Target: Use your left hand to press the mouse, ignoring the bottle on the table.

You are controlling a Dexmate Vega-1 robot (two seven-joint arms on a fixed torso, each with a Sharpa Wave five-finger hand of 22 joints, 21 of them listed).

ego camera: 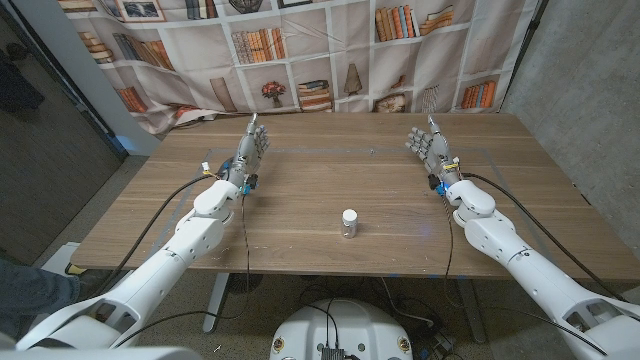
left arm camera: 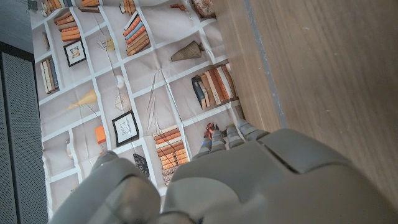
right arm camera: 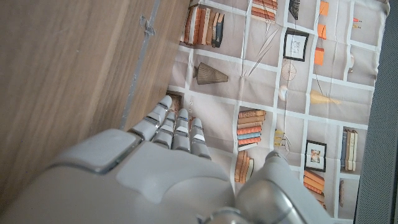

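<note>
The left robot hand [ego camera: 252, 146] is held above the wooden desk [ego camera: 330, 190] toward its far left part, fingers extended and apart, holding nothing. The right robot hand [ego camera: 427, 146] is held likewise toward the far right, fingers apart and empty. A small white bottle [ego camera: 349, 222] stands upright near the desk's front edge, between the two arms and well apart from both hands. A bookshelf-printed curtain [ego camera: 330, 50] hangs behind the desk.

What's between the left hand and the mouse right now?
No mouse visible on the table. Only a small bottle stands there, toward the near edge, between the arms. Left hand is open, holding nothing.
</note>
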